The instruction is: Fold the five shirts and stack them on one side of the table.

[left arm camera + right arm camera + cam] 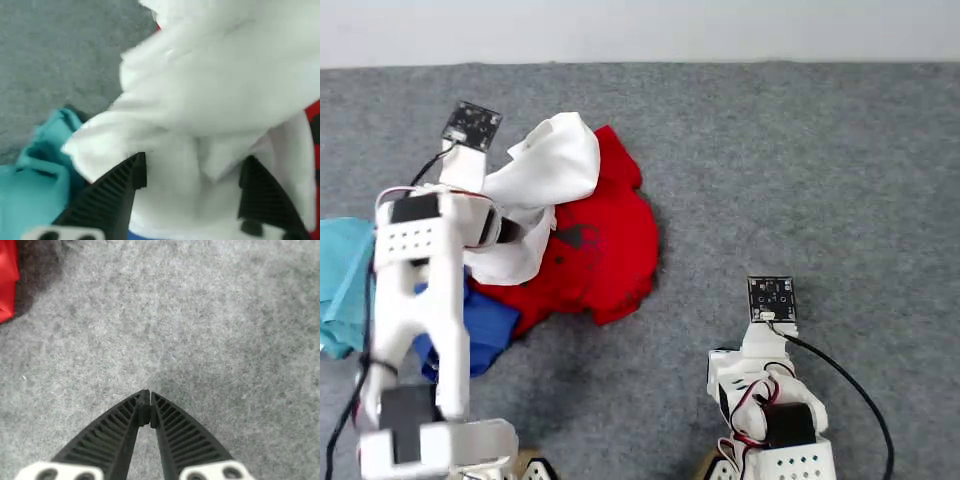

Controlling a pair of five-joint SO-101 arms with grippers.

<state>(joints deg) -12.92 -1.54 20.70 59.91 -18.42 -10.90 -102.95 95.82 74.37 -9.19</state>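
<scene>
White shirt tops a crumpled heap by the left edge of the table, over red shirt. Soft, light, limp; probably best pinched at hem or shoulder. Left gripper spread wide over it. Right gripper closed, empty.

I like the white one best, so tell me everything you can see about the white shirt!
The white shirt looks like soft, plain cloth. It is crumpled and bunched up, not folded. It lies heaped on top of the red shirt. The left claw is open right over it, with white folds between its fingers. A teal shirt lies just beside it.
</scene>
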